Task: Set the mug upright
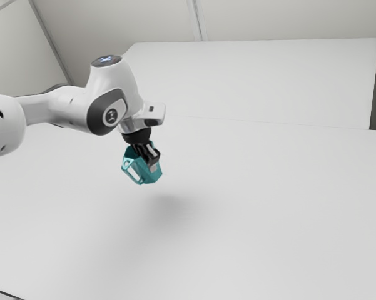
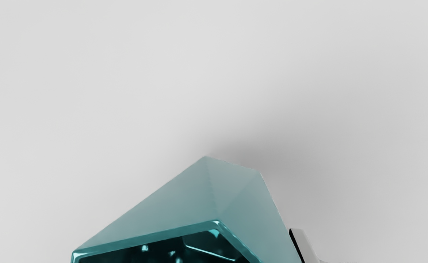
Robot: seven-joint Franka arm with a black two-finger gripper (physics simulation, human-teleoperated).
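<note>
Leveling the mug looks like the step: gripper clamped on it, exact finger gap unclear, mug tilted above table. Turn base down slowly, lower gently, release after flat contact; 1 early drop could topple it.

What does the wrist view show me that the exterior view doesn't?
From the wrist view: a close look at the angular rim of the mug and into its dark, glossy inside.

From the exterior view: the arm coming in from that view's left, the gripper holding the mug tilted and clear of the table, and the wall behind.

In both: the teal, faceted mug, a finger at its outside, and a soft shadow on the pale table.
</note>
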